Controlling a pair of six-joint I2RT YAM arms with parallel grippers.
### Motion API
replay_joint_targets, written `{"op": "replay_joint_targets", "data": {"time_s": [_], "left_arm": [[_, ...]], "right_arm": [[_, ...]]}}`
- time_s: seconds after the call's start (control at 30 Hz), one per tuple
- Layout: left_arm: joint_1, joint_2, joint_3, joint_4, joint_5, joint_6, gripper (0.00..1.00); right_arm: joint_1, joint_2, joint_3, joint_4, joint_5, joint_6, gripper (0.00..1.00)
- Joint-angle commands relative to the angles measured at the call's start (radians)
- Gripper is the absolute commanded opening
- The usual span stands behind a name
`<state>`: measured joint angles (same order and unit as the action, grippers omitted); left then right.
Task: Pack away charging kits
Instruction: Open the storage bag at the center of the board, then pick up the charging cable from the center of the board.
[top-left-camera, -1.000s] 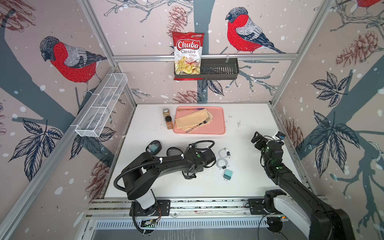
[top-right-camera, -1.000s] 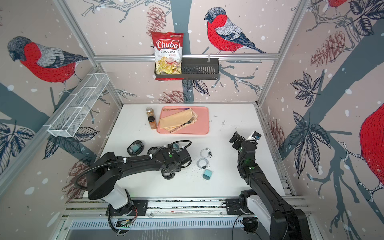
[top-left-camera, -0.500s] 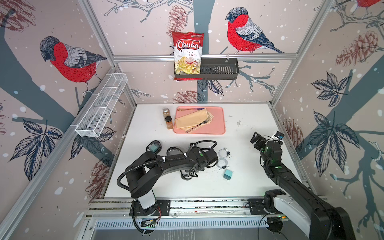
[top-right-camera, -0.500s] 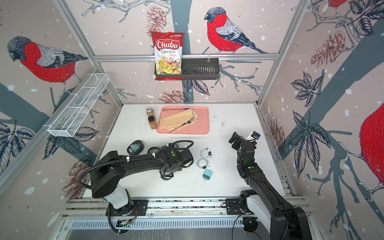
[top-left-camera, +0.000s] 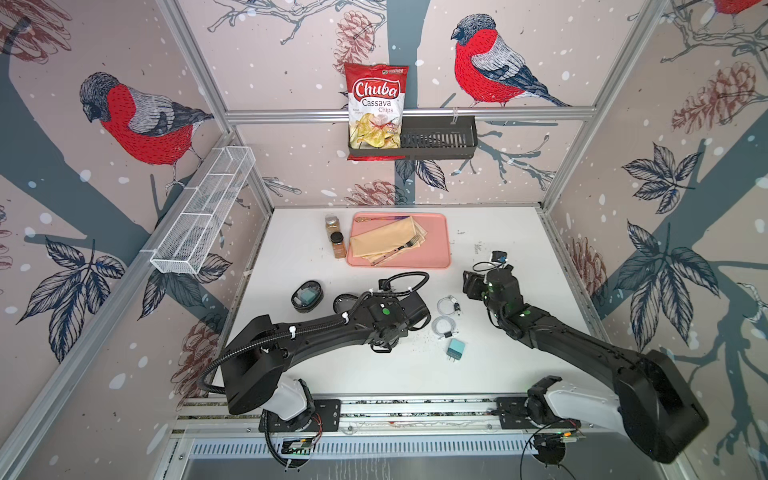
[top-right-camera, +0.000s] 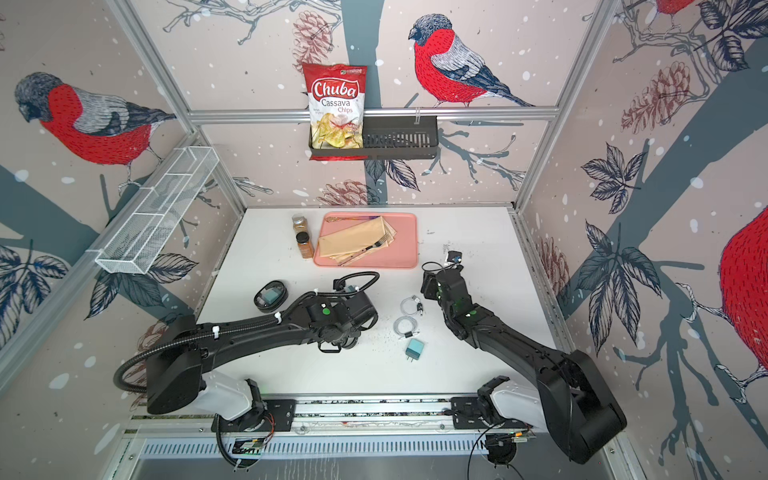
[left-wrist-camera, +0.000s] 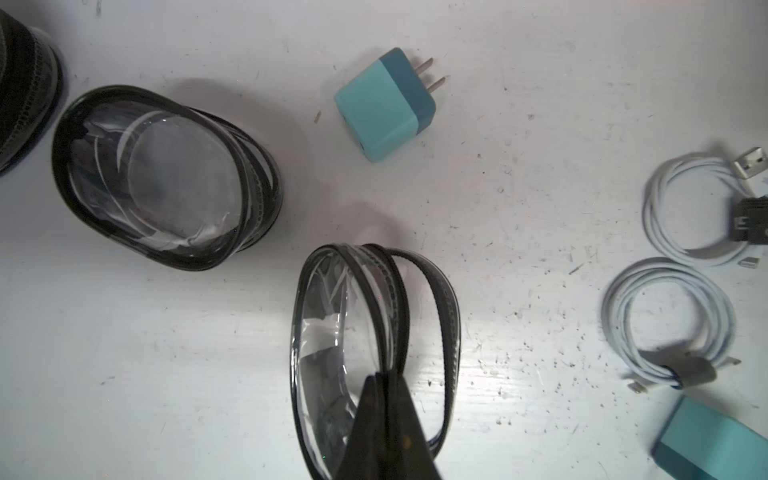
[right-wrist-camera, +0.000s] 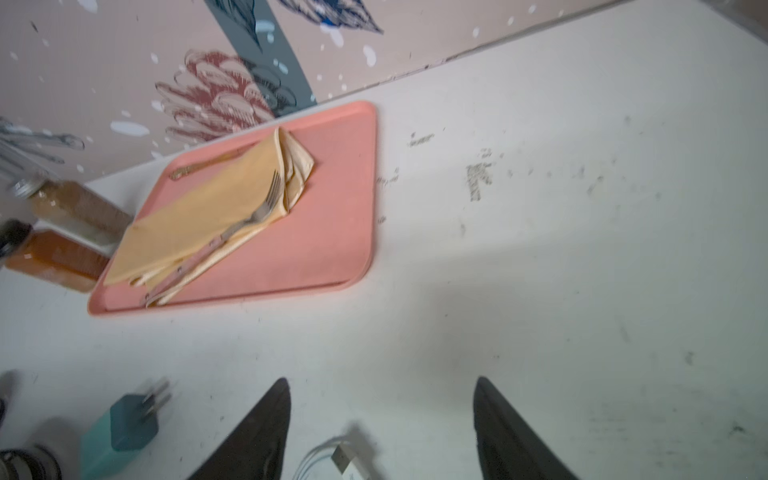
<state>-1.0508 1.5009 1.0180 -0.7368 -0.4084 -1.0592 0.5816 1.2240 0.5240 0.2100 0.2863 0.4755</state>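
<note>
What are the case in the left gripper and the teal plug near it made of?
The case looks like glossy clear soft plastic, creased and glaring; black zippered rim, probably fabric. The teal plug looks like matte hard plastic, with metal prongs.

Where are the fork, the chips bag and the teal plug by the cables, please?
fork (top-left-camera: 394, 251): in a top view, mid-handle.
chips bag (top-left-camera: 375, 104): in a top view, printed front.
teal plug (top-left-camera: 456, 346): in a top view, pale body.
</note>
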Motion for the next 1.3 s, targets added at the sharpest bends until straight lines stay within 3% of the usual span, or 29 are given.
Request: {"op": "replay_joint_targets", "data": {"time_s": [0.0,0.17,0.37,0.7,0.97,1.27], "left_arm": [[-0.002,0.003,0.022,-0.003,-0.036,0.039,0.00],[-0.001,0.031,0.059,-0.035,-0.049,0.041,0.00],[-0.002,0.027,0.064,-0.025,-0.050,0.048,0.00],[0.000,-0.006,0.051,0.002,-0.048,0.053,0.00],[0.005,-0.052,0.020,0.009,-0.042,0.054,0.00],[0.036,-0.105,-0.042,0.101,0.011,0.099,0.00]], "right_arm": [[0.070,0.066,0.023,-0.098,0.054,0.026,0.63],[0.140,0.139,0.048,-0.138,0.108,0.065,0.57],[0.148,0.160,0.005,-0.118,0.098,0.099,0.57],[0.156,0.299,0.028,-0.074,0.081,0.104,0.45],[0.156,0.391,0.085,-0.086,0.074,0.121,0.32],[0.156,0.350,0.078,-0.118,0.080,0.157,0.11]]}}
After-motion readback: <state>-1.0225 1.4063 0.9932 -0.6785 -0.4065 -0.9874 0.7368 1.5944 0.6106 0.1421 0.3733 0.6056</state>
